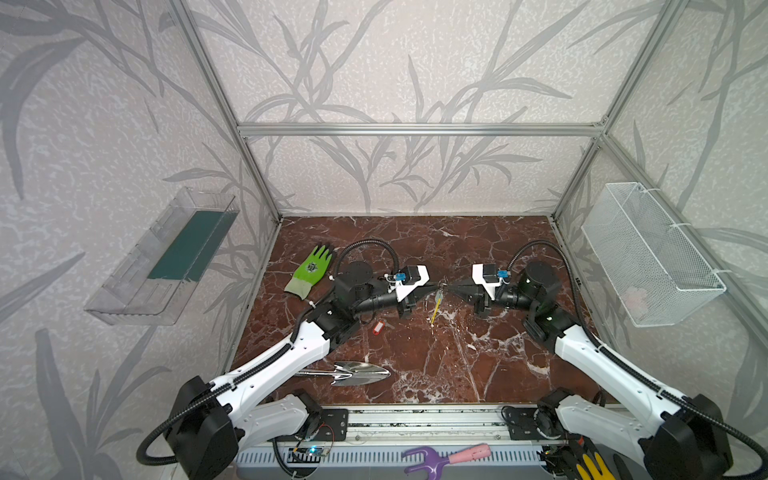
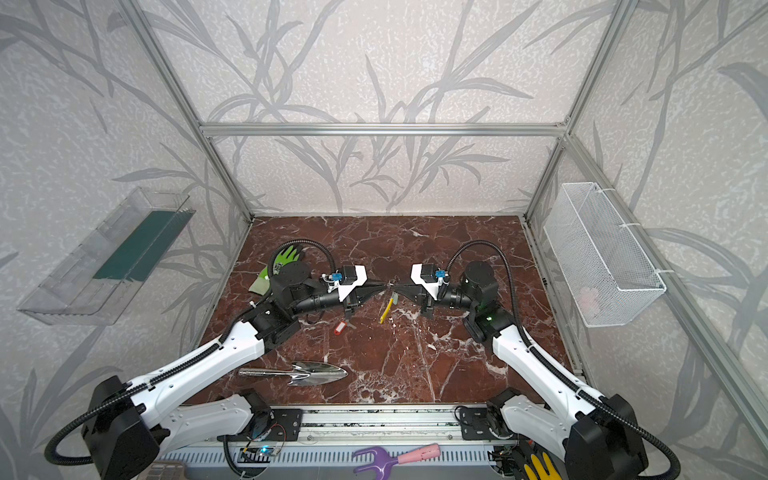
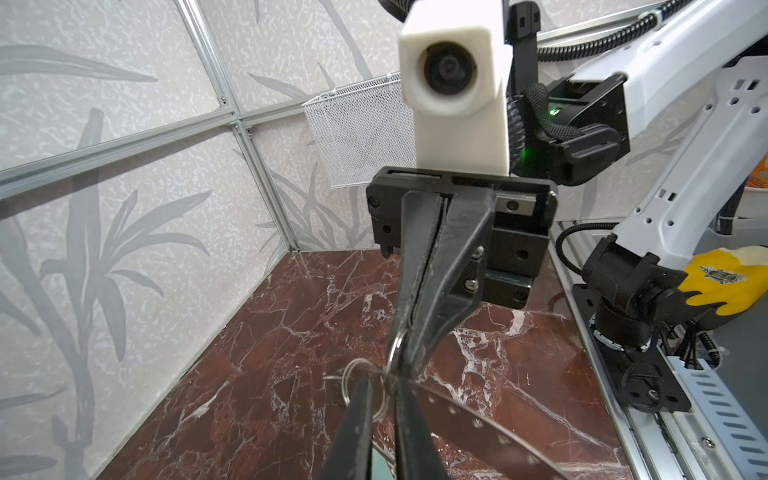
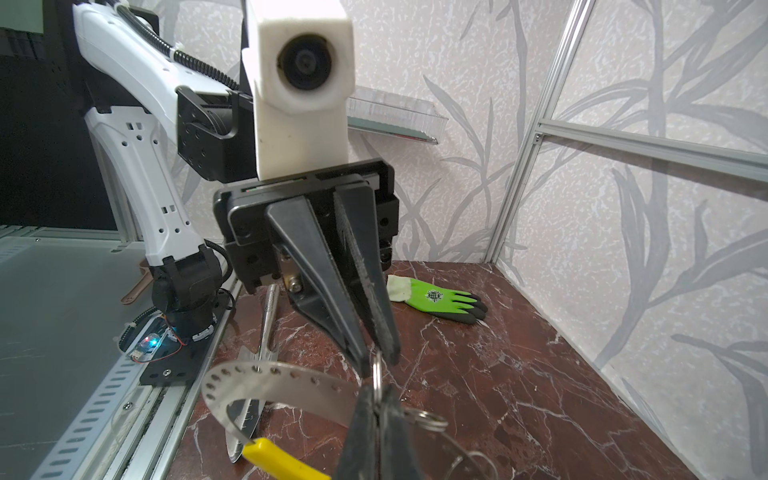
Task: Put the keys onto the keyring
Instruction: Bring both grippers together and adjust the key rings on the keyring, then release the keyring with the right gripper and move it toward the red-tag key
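Though tip-to-tip, two pincers (image 4: 377, 360) (image 3: 400, 363), one keyring (image 4: 282, 382)

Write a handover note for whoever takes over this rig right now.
Left gripper: jaws slightly apart around a small split ring, mid-air.
Right gripper: shut on the keyring, tip to tip with the left.
Mint-tagged key hangs below the tips; threaded or not, unclear.
Red-tagged key lies on the table, untouched.
To do: confirm the mint key, then thread the red.

Arms converge; left pincer (image 1: 436, 286) slightly parted, right pincer (image 1: 449, 287) clamped.
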`<state>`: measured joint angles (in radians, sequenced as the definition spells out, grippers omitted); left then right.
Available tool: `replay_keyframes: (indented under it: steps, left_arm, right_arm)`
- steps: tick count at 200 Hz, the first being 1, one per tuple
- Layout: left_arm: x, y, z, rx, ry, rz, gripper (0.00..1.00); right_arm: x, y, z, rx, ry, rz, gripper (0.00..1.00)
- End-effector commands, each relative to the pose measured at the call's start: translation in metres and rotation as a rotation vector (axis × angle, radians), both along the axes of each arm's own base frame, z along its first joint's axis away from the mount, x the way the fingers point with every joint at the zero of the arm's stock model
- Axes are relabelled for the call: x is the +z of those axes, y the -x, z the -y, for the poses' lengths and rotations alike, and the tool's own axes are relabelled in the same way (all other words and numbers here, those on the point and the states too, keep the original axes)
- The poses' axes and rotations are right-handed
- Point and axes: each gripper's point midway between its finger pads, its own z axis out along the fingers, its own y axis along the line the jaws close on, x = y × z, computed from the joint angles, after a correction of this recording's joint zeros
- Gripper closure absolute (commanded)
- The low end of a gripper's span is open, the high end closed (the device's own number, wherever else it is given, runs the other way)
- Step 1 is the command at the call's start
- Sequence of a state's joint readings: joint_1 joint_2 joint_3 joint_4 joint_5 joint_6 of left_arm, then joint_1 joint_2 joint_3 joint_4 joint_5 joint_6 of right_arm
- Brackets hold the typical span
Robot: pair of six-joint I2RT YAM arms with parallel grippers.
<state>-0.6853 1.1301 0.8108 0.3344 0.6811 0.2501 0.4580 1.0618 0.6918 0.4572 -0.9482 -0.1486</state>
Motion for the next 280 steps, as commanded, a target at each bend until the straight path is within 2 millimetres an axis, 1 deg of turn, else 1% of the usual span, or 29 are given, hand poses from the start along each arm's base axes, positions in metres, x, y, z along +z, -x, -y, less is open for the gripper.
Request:
replay_keyframes:
  steps: [1, 29, 58, 96, 126, 146, 166, 178, 185, 199, 208, 238, 262, 280]
  left_arm:
    - [0.013, 0.009, -0.001, -0.035, 0.051, 0.011, 0.85]
    - [0.012, 0.008, 0.001, -0.038, 0.05, 0.016, 0.85]
    - [0.019, 0.006, 0.002, -0.042, 0.069, 0.038, 0.86]
    - [0.02, 0.007, 0.006, -0.067, 0.071, 0.034, 0.88]
    - [0.019, 0.007, 0.008, -0.08, 0.072, 0.032, 0.96]
    - [0.024, 0.007, 0.008, -0.078, 0.085, 0.042, 1.0]
    - [0.027, 0.007, 0.008, -0.078, 0.092, 0.051, 1.0]
    - [0.027, 0.005, 0.008, -0.07, 0.091, 0.052, 1.0]
    - [0.025, 0.003, 0.007, -0.059, 0.086, 0.05, 1.0]
    - [0.02, -0.002, 0.005, -0.03, 0.064, 0.044, 1.0]
    - [0.015, -0.006, 0.002, -0.009, 0.044, 0.038, 1.0]
    - [0.009, -0.021, -0.012, 0.07, 0.011, 0.03, 1.0]
    - [0.004, -0.037, -0.029, 0.164, -0.029, 0.028, 1.0]
    - [-0.003, -0.05, -0.046, 0.243, -0.072, 0.016, 1.0]
  right_arm:
    - [0.015, 0.005, -0.001, 0.031, -0.04, 0.037, 1.0]
    - [0.017, 0.006, -0.002, 0.044, -0.049, 0.032, 1.0]
    - [0.014, 0.008, -0.002, 0.054, -0.048, 0.019, 1.0]
    - [0.016, 0.009, -0.002, 0.06, -0.055, 0.016, 1.0]
    - [0.017, 0.009, -0.003, 0.069, -0.06, 0.017, 1.0]
    - [0.015, 0.009, -0.004, 0.075, -0.055, 0.008, 1.0]
    - [0.011, 0.006, -0.004, 0.062, -0.05, -0.003, 1.0]
    - [0.008, 0.003, -0.003, 0.04, -0.048, -0.008, 0.95]
    - [0.006, 0.001, -0.002, 0.022, -0.044, -0.011, 0.89]
    - [-0.002, -0.007, 0.001, -0.029, -0.021, -0.024, 0.74]
    - [-0.008, -0.012, 0.004, -0.067, -0.006, -0.03, 0.71]
    - [-0.031, -0.029, 0.014, -0.177, 0.037, -0.085, 0.64]
    - [-0.052, -0.037, 0.015, -0.219, 0.094, -0.163, 0.63]
    - [-0.072, -0.042, 0.011, -0.247, 0.144, -0.231, 0.63]
